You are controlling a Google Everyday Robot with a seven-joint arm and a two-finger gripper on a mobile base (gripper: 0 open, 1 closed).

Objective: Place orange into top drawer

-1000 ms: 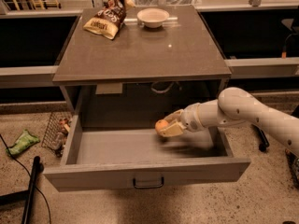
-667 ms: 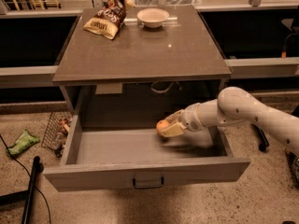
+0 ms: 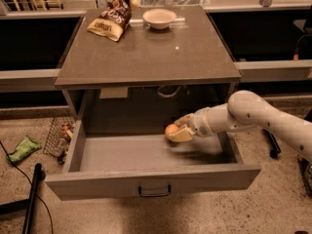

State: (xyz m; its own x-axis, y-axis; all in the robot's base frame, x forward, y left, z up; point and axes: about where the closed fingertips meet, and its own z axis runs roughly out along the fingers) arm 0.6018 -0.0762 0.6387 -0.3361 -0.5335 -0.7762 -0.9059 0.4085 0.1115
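Smooth matt grey-brown desk (image 3: 146,57), slight sheen. Matt grey wooden drawer (image 3: 97,184), dark metal handle (image 3: 154,195). Pale matt plastic claw (image 3: 179,133), low inside drawer's right half, releases smooth-skinned orange (image 3: 170,129). Glossy bowl (image 3: 159,17); crinkled shiny bag (image 3: 109,21).

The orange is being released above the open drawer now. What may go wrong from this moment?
1. The gripper, jaws opening around the orange, hangs above the floor of the top drawer, near its back right; released from there, the fruit may roll or bounce.
2. The arm enters over the drawer's right wall, under the tabletop; a careless lift may strike either.
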